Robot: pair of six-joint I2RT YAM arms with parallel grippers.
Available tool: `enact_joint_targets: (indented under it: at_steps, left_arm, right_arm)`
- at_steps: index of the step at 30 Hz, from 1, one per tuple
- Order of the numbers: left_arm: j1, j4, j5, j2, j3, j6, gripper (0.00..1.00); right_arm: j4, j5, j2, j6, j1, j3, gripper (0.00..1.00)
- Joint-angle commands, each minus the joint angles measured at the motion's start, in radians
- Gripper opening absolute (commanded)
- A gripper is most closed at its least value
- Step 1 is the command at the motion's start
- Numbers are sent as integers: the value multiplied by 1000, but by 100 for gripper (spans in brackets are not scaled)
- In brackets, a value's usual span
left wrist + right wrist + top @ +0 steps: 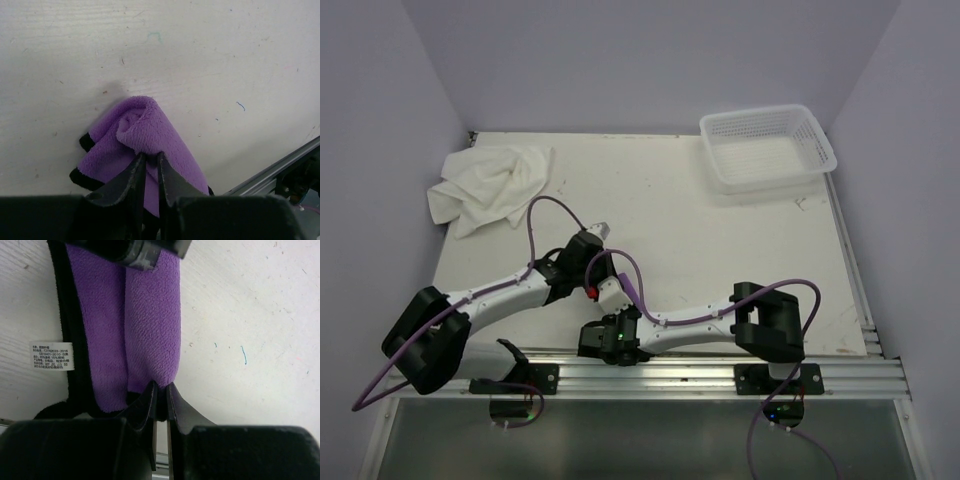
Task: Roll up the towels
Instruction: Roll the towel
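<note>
**Left wrist view.** Left gripper: fingers drawn almost together and pinching a raised fold of the purple towel. Cloth bunched into a soft peak just beyond the fingertips, with dark edging showing at the lower left. Rest of the bundle lying on the pale table. Pinched high on the fold, probably so that the layer can be tucked or turned over without dragging the whole cloth.

**Right wrist view.** Right gripper: fingers clenched to a narrow slit, apparently nipping the near end of the purple towel. Towel laid out as a long strip running straight away from the fingers and folded into two parallel ridges, dark border on the left. White care label lying flat on the table beside it. Other gripper's dark fingers pressing on the far end of the strip. Likely held at both ends to keep the strip taut and straight, so that a roll stays even.

**Top external view.** Both wrists crowded together near the front edge, hiding most of the purple towel beneath them. White towel crumpled at the far left corner, well apart from both grippers, not yet rolled. Perforated basket at the far right corner.
</note>
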Motion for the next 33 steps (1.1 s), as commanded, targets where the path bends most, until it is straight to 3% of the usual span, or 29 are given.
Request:
enact_joint_targets:
  at_steps: [1, 14, 24, 33]
  left_arm:
    - [-5, 62, -35, 16, -7, -10, 17]
    - [-5, 112, -66, 25, -90, -60, 1]
    - [-5, 199, -100, -53, -214, -141, 0]
    - [-3, 339, -127, -60, -307, -192, 0]
  right_arm:
    - [-31, 39, 10, 11, 11, 28, 0]
    - [-47, 35, 18, 20, 25, 26, 0]
    - [-28, -2, 10, 48, 44, 8, 1]
    - [32, -77, -59, 40, 50, -44, 16]
